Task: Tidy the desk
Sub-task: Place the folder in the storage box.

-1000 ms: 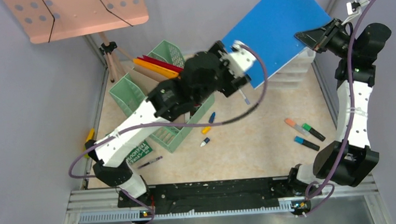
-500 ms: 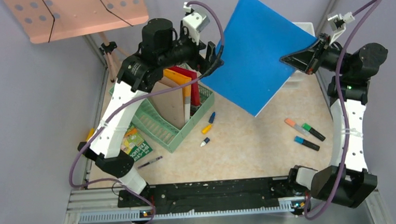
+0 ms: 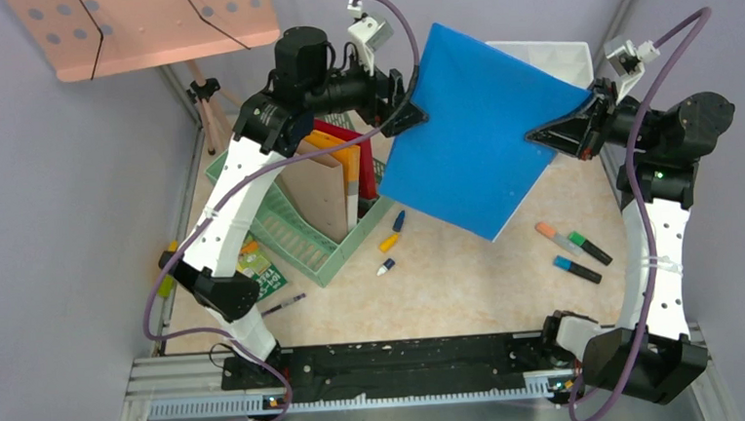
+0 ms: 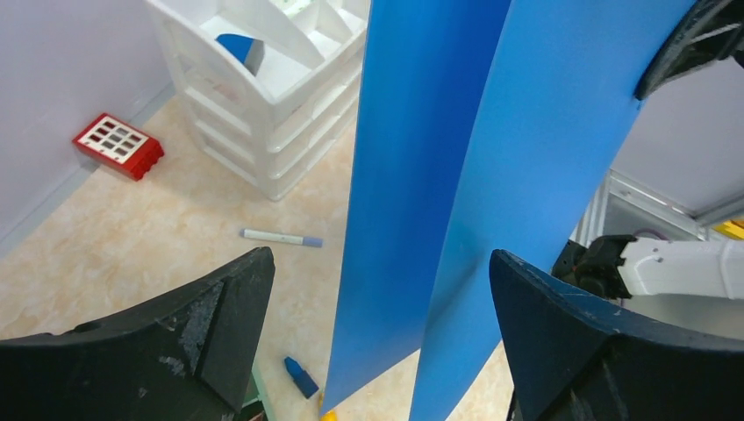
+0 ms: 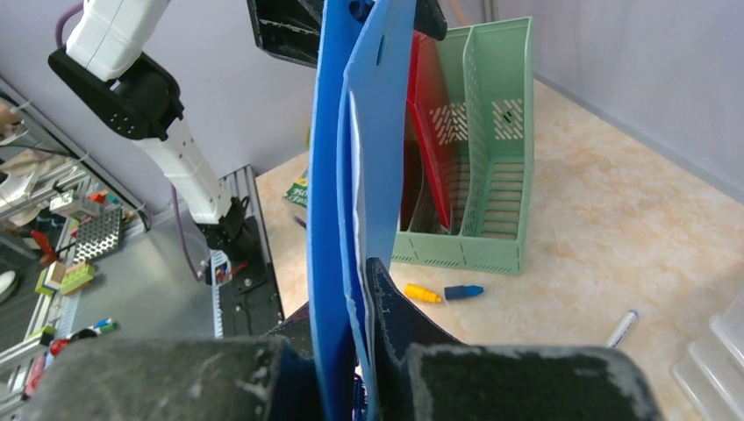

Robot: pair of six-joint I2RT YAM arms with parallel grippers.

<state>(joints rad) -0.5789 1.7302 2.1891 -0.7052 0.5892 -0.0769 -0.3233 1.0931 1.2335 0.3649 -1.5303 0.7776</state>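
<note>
A blue folder hangs in the air over the beige marble desk, between the two arms. My right gripper is shut on its right edge; the right wrist view shows the jaws clamped on the folder. My left gripper is at the folder's left edge. In the left wrist view its jaws stand wide open with the folder's two leaves between them, touching neither finger.
A green file rack with red, orange and brown folders stands at left. Loose markers and caps lie on the desk. A white drawer unit is at back right, with a red block beside it. A pink stand plate is at the back left.
My right gripper has carried the blue folder left and down, off the drawer unit. My left arm has moved its gripper only a little, near the folder's left edge.
</note>
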